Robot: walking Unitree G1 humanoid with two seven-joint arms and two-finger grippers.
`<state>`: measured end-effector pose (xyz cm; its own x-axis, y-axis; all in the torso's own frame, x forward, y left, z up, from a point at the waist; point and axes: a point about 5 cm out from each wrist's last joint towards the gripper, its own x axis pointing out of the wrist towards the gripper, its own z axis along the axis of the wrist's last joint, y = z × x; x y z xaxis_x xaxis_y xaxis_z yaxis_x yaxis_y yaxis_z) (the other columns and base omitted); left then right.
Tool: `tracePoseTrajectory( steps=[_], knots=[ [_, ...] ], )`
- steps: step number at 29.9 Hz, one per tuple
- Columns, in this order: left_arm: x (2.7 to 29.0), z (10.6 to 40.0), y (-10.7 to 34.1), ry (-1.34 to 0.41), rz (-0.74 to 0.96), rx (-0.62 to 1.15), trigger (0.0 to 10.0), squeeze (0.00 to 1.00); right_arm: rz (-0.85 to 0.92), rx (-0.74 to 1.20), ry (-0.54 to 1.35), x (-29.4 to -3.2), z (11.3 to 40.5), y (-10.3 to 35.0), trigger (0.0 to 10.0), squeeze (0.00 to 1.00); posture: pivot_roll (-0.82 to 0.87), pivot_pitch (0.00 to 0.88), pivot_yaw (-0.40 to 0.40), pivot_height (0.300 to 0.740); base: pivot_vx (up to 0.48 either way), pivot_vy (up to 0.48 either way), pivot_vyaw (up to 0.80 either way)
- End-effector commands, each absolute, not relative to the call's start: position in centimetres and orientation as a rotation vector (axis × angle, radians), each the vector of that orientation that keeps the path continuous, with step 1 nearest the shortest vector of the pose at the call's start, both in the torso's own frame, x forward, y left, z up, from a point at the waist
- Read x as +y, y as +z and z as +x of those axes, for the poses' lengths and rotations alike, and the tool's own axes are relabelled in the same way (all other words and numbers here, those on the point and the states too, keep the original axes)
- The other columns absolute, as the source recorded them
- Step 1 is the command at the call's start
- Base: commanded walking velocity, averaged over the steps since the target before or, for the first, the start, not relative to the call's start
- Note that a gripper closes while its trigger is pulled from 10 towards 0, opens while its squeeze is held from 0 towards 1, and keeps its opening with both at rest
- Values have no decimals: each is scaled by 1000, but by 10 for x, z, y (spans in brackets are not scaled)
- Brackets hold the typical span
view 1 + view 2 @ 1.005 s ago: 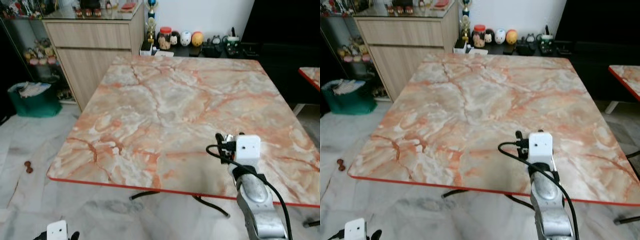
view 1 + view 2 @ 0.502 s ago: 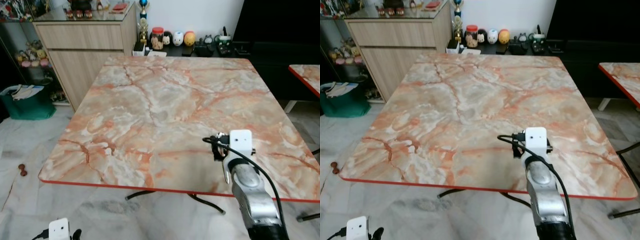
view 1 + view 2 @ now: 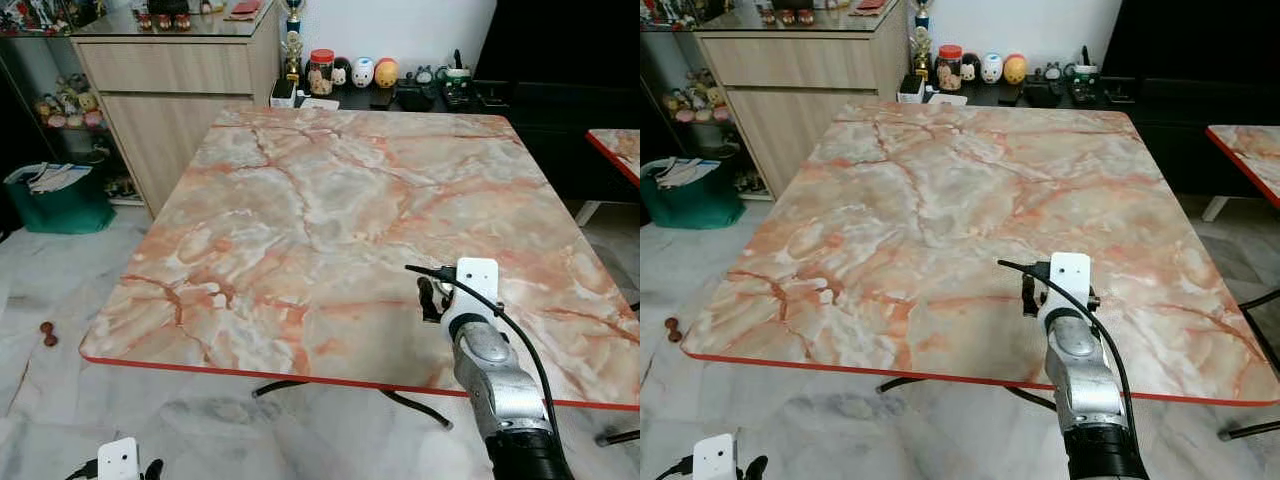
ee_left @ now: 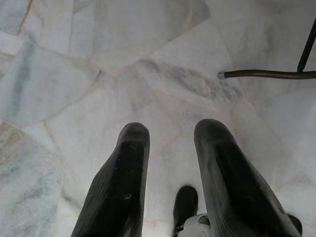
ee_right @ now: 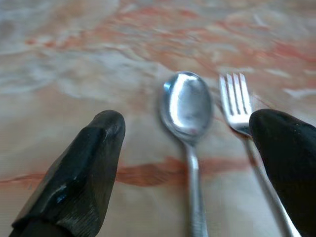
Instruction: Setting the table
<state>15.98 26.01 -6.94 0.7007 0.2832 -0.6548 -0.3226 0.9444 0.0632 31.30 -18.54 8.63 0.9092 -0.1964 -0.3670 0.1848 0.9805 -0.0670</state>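
Steel spoon (image 5: 186, 106) and fork (image 5: 237, 101) are lying side by side on the marble table (image 3: 300, 200); right gripper (image 5: 197, 148) is hovering, fingers apart, straddling the spoon — judging it should be centring before closing.

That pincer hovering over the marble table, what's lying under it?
Under the open right pincer a spoon and a fork lie side by side on the marble table. Their handle ends run out of the wrist view, and one finger covers part of the fork's handle.

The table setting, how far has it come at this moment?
Done: a spoon and a fork lie side by side on the marble table. In hand: nothing; the right gripper hovers open over them. The left gripper hangs idle. Left: no plates or glasses are set.
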Motion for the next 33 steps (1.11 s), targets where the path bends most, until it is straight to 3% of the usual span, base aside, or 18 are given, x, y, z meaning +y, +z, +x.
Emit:
tracePoseTrajectory(
  steps=[1,33],
  knots=[
    [260,158,-71,337,-50,734,10000,0,-18,413,-217,-190,312,82,10000,0,-39,0,1,740,0,0,0],
    [258,160,-70,329,-36,726,10000,0,-10,504,-126,-190,315,70,10000,0,-26,0,-7,740,0,0,0]
  ],
)
